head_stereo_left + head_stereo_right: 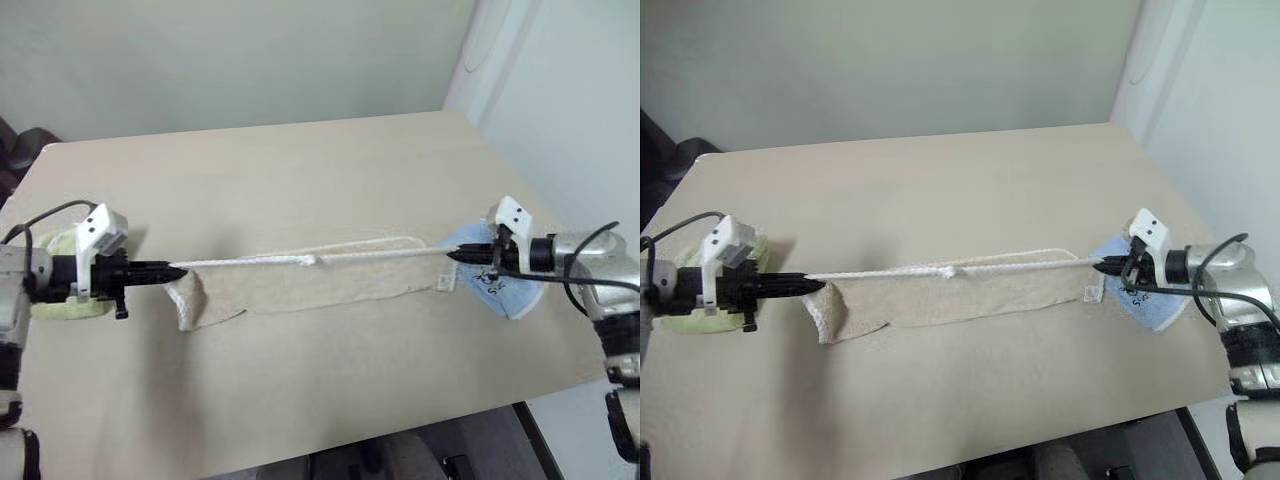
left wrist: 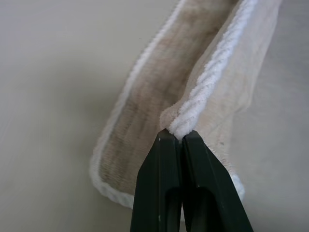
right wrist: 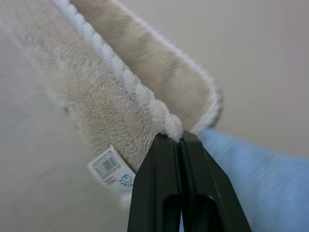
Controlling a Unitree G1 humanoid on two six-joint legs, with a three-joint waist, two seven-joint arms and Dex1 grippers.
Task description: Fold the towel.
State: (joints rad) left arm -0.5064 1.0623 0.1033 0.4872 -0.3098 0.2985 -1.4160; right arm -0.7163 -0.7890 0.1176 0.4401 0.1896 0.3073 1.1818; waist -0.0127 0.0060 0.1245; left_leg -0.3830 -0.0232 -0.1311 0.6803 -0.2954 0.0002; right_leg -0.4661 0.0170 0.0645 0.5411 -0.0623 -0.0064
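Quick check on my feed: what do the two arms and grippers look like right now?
Both match: left gripper and right gripper have slim, tapered black fingers, each topped by a white angular bracket. The wrists are silver-grey metal with black collars, and a thin black cable loops along each forearm.

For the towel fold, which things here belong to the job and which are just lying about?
In the job:
- beige terry towel with white corded edging
- left hand and right hand, both pinching that edging

Lying about:
- light green folded towel
- light blue folded towel

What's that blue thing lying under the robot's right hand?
A light blue folded towel lies on the table beneath the right hand, which pinches the beige towel. The hand covers part of it, so its full outline stays hidden.
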